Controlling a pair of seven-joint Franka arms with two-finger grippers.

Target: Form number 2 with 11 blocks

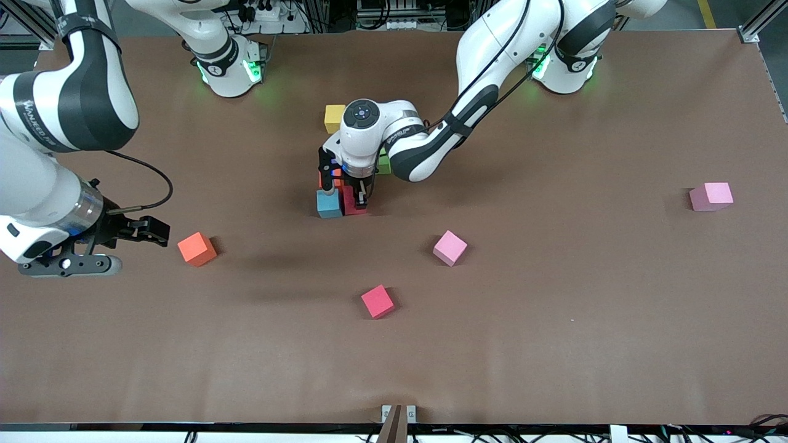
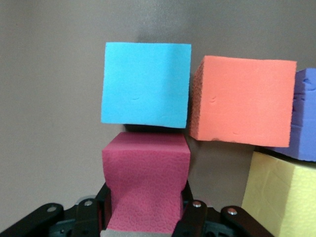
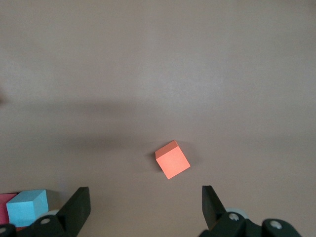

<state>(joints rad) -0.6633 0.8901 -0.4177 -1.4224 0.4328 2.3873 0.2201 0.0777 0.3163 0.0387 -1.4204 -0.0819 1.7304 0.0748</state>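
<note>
Blocks first, from the nearest one outward. Saw a red block sitting alone closest to the front camera. Found a pink block a bit farther off, and an orange block toward the right arm's end of the table. Spotted the right gripper hanging high above the table, fingers wide apart, nothing in them, waiting. Noticed one more pink block well apart from the others, toward the left arm's end.

Looked farther in, at the middle of the table, and found the started number 2. Saw the left gripper low down there, squeezed tight on a dark red block that touched a light blue block. Counted an orange-red block, a purple block and a yellow block packed close by in the left wrist view. Made out a green block past the arm. Saw another yellow block farthest of all.

Guessed soft, light foam: dark red sides looked pinched in where the fingers pressed. Seemed rough, not slippery, and not easy to break. Best to grab two flat sides, across the middle, and gently, so neighbours do not get bumped.
</note>
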